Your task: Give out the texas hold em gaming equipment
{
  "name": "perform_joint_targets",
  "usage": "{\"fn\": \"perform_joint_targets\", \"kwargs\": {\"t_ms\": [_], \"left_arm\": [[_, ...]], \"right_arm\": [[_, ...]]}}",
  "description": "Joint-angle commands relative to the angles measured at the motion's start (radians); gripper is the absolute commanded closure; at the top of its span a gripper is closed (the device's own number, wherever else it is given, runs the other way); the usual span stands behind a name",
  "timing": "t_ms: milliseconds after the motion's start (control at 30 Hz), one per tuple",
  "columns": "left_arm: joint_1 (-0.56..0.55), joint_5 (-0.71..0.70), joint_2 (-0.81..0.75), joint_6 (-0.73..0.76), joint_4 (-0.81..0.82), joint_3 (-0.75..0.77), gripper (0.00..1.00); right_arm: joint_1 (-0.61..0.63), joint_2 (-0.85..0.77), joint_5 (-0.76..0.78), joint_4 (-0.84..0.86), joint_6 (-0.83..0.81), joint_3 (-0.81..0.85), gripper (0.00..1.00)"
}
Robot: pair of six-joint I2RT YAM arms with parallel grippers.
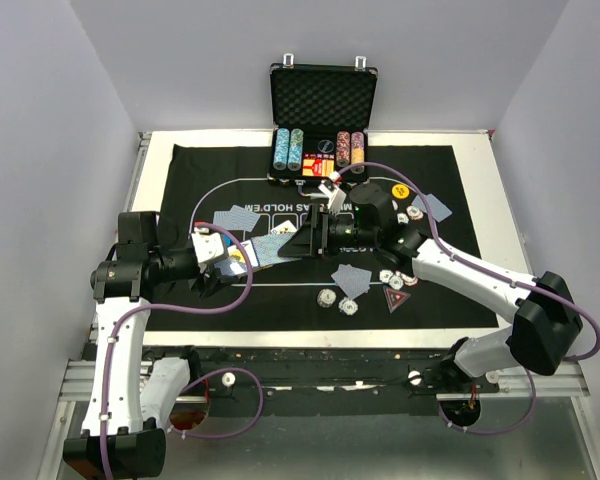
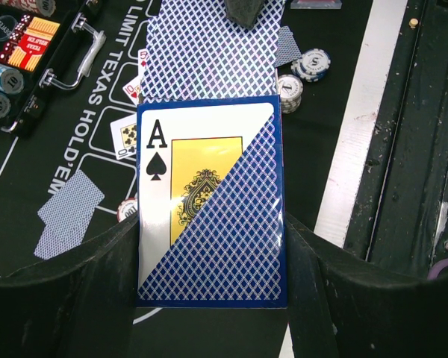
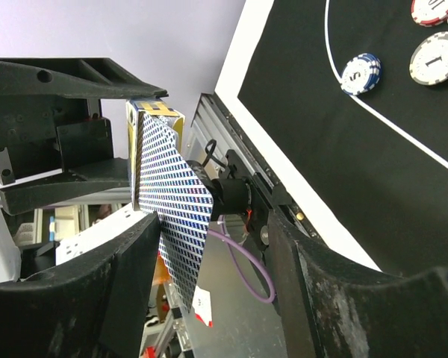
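My left gripper (image 1: 220, 258) (image 2: 213, 233) is shut on a blue card box (image 2: 209, 201) with an ace of spades printed on it, held above the left part of the mat. Overlapping blue-backed cards stick out of the box toward the right arm. My right gripper (image 1: 305, 240) (image 3: 213, 220) stands around those cards (image 3: 172, 186). The cards lie against one finger, the other finger is well apart, so the jaws are open. Striped chips (image 1: 327, 296) (image 3: 361, 73), a red triangular marker (image 1: 396, 298) and a yellow button (image 1: 398, 190) lie on the mat.
The open black case (image 1: 323, 120) with chip rows stands at the mat's far edge. Blue-backed cards lie on the black mat (image 1: 230, 165) at the left (image 1: 235, 217), centre (image 1: 352, 280) and right (image 1: 432, 207). Chips (image 2: 313, 65) and a face-up card (image 2: 127, 136) lie beneath the box.
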Motion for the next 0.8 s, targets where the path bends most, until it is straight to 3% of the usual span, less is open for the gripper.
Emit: {"fn": "perform_joint_targets", "kwargs": {"t_ms": [0, 767], "left_arm": [[-0.004, 0.026, -0.018, 0.011, 0.011, 0.002, 0.63], [-0.003, 0.023, -0.015, 0.008, 0.014, 0.008, 0.63]], "right_arm": [[0.007, -0.012, 0.034, 0.008, -0.001, -0.015, 0.35], [0.002, -0.127, 0.088, -0.078, 0.013, -0.027, 0.66]]}}
